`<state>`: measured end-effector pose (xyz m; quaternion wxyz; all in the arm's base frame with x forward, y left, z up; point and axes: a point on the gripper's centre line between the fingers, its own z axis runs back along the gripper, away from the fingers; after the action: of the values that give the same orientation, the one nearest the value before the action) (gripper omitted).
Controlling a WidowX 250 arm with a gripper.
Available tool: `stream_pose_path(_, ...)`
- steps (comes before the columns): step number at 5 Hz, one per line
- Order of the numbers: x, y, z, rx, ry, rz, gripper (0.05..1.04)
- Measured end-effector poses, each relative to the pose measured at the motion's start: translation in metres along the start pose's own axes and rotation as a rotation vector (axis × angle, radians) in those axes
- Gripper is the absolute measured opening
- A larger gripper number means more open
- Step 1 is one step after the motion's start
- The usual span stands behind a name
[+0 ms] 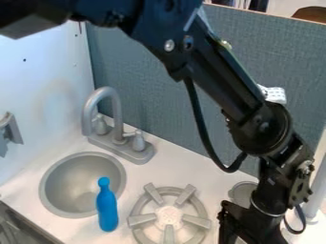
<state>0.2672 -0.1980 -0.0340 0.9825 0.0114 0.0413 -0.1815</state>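
Hanging at the lower right, beside the stove burner [202, 209], the claw [234, 225] is partly cut off by the frame; whether it is released or clenched cannot be told. The round grey piece [242, 193] lies behind it. The blue bottle [107, 209] stands upright just outside the round sink [115, 162], its body overlapping the near rim in view. White desk [191, 164] surface separates bottle from burner and runs to the blue-grey panel [149, 76] behind the faucet [117, 116].

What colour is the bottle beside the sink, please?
The bottle is blue, seen in the camera view.
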Motion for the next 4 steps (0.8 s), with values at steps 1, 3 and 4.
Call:
stream_pose_path(1, -0.005, 0.001, -0.012, 0.008, 0.031, 0.001, 0.996)
stream_pose_path(3, 0.010, -0.009, -0.020, -0.067, -0.109, -0.114, 0.996)
stream_pose_path(4, 0.012, -0.015, -0.019, -0.103, -0.124, -0.138, 0.996)
